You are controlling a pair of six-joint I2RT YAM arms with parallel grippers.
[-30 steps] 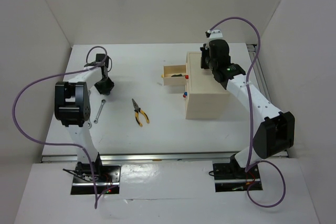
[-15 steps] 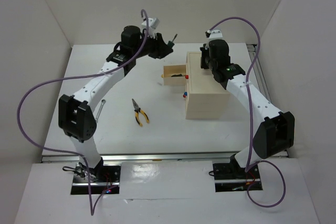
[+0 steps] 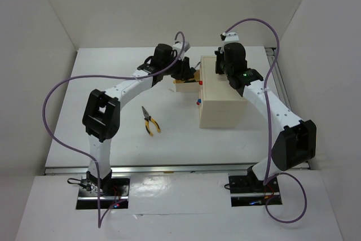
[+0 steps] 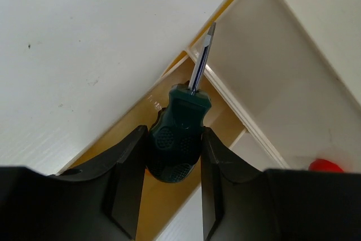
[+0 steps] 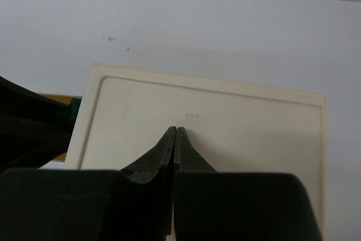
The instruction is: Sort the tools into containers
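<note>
My left gripper is shut on a dark green-handled screwdriver and holds it over the open pale wooden drawer at the box's upper left. The screwdriver's silver shaft points toward the drawer's far corner. The drawer's wooden floor lies right under the handle. My right gripper is shut and empty, with its tips on or just above the beige box's top. Yellow-black pliers lie on the table left of the box. No wrenches show.
Red and blue knobs mark the shut drawers on the box's left face, and a red knob shows in the left wrist view. White walls enclose the table on three sides. My left arm stretches across the table's middle left.
My left arm has swung from the table's left side up and across to the open drawer, carrying the green screwdriver. The right arm has not moved.
</note>
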